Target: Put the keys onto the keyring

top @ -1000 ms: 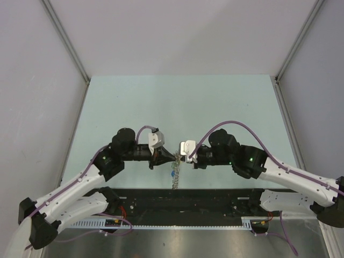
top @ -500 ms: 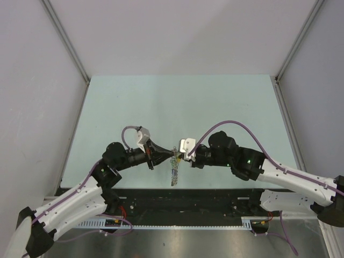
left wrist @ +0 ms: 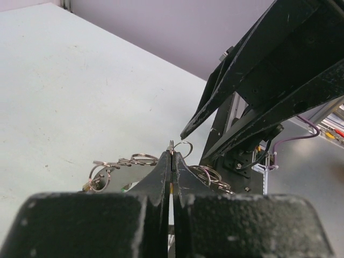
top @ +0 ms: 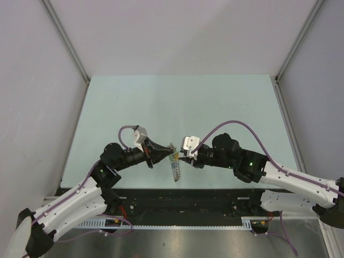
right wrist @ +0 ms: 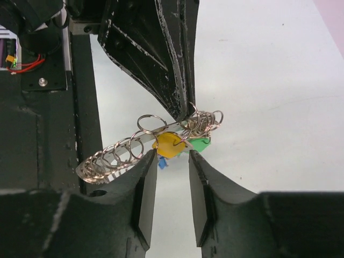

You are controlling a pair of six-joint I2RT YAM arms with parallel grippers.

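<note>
No words, numbers, brand marks or signs can be read anywhere: none on the keyring, none on the keys hanging beside it, none on the table

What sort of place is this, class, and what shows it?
Probably a robotics lab test cell: plain grey walls box in a pale table, a left arm and right arm sit at its near edge, and a slotted rail runs by their bases.

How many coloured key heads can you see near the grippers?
2 clearly: a yellow-orange key head past the right gripper's parted fingertips and a green key head beside it, both by the keyring. A blue sliver below may be a third.
</note>
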